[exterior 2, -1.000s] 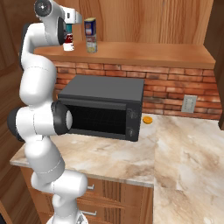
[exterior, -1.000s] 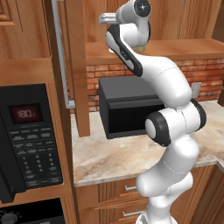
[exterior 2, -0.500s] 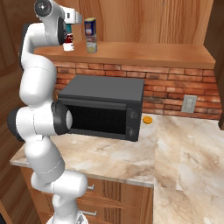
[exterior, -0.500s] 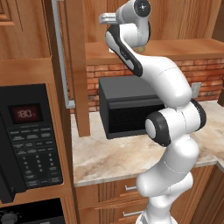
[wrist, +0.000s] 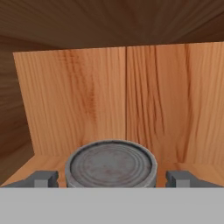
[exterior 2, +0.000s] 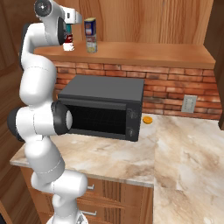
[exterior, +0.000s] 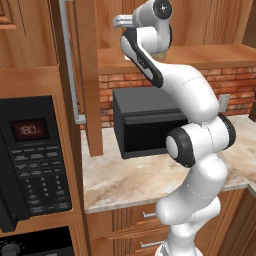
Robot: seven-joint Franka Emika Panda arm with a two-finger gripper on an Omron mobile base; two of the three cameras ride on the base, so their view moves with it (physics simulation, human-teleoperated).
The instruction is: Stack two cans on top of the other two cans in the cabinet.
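I've got the end effector w/ fingers apart either side of a silver can top at bottom center, while upper left of the right base view shows the dark blue/yellow can already stacked on the beige one, and both stacks are made, so about done.

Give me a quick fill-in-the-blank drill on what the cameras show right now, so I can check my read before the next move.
1. On the shelf, the dark blue and yellow can stands on top of a ____ can.
2. In the hand view, the silver can lid sits ____ the two fingertips.
3. The small orange thing lies on the counter beside the black ____.

Missing words: greenish-beige; between; microwave
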